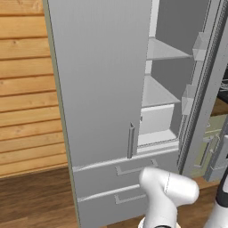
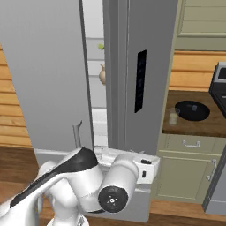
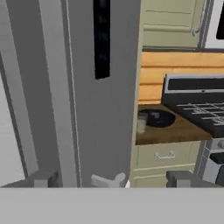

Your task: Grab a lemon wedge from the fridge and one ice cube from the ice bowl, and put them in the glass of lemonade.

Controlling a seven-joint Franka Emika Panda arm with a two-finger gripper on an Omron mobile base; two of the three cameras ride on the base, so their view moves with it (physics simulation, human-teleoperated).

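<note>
My gripper (image 3: 112, 183) hangs low before the fridge (image 2: 128, 66), fingers set wide apart and holding nothing, one tip toward each bottom corner of the hand view, and it faces the fridge door's outer side and the counter. The fridge's right door (image 1: 200, 89) stands swung open to bare the shelves, where the lemon wedge (image 2: 101, 46) sits high, above a tan jug (image 2: 103, 74). Right of the fridge, on the counter (image 2: 194, 126), the glass of lemonade (image 2: 173, 116) waits just beside the ice bowl (image 2: 192, 110).

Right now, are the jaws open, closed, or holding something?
Gripper: open and holding nothing; its two fingertips stand far apart, facing the fridge.
</note>
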